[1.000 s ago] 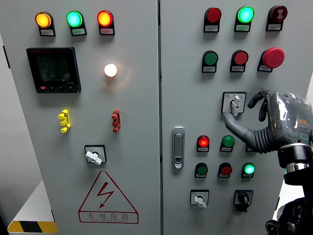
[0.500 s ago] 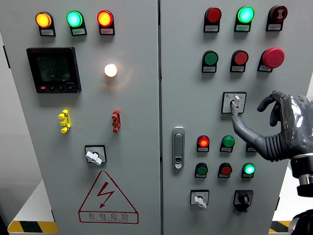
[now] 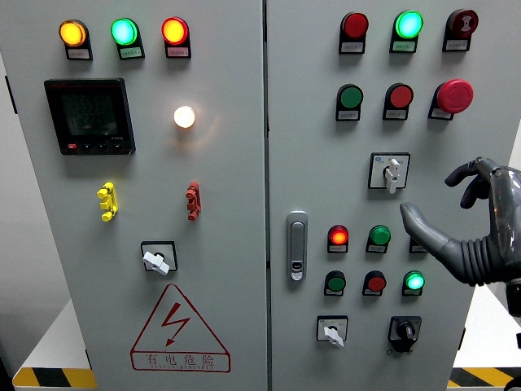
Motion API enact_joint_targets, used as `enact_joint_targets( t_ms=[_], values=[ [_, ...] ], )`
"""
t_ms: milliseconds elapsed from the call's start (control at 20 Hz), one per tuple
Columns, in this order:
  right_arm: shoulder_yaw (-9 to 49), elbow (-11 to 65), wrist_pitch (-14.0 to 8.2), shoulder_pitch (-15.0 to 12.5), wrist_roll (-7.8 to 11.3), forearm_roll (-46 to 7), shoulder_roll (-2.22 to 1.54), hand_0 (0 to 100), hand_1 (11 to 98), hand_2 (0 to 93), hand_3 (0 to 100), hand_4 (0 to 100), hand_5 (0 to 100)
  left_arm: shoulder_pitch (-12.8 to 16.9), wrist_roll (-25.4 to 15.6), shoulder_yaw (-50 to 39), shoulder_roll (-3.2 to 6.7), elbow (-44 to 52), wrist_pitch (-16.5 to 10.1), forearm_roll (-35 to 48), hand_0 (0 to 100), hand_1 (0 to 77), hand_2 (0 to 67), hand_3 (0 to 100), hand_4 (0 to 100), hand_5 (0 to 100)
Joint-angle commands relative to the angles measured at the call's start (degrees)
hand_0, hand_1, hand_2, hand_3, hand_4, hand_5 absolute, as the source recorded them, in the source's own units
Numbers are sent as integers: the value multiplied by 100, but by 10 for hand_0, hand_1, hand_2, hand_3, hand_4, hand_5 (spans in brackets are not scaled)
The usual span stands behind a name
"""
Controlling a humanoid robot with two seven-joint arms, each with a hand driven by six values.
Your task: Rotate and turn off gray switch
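A black digital meter (image 3: 89, 116) sits on the grey cabinet's left door (image 3: 220, 269). Above the meter glow amber (image 3: 72, 33), green (image 3: 124, 32) and red (image 3: 174, 31) round lamps; right of it shines a white lamp (image 3: 184, 116). Far below hangs a red-edged triangular warning sign (image 3: 179, 332).

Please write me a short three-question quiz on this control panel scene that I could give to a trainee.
1. True or false: the right hand is gripping the gray switch.
2. Which way does the handle of that switch point?
A. straight down
B. to the left
C. up and to the right
3. Fill in: the round lamp beside the black meter is ____.

Key
1. False: the hand is open and sits clear of the switch, lower right of it.
2. A.
3. Lit.
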Motion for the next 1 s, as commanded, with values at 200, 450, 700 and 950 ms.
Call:
enact_joint_targets(
  t_ms=[200, 450, 700, 950],
  values=[
    [-88, 486, -10, -349, 0, 5, 1, 0, 394, 336, 425, 323, 508, 0, 0, 2, 0, 0, 0, 0, 882, 0, 133, 187, 81, 109],
    [-211, 732, -89, -639, 0, 5, -8, 0, 399, 285, 340, 231, 374, 0, 0, 2, 0, 0, 0, 0, 881, 0, 133, 187, 81, 108],
    [-246, 847, -203, -666, 9, -109, -8, 0, 403, 230, 263, 150, 314, 0, 0, 2, 9, 0, 0, 0, 882, 0, 133, 187, 81, 108],
    [-255, 900, -282, -736, 18, -136, -26, 0, 406, 219, 252, 137, 288, 0, 0, 2, 9, 0, 0, 0, 882, 0, 133, 187, 81, 108]
  ],
)
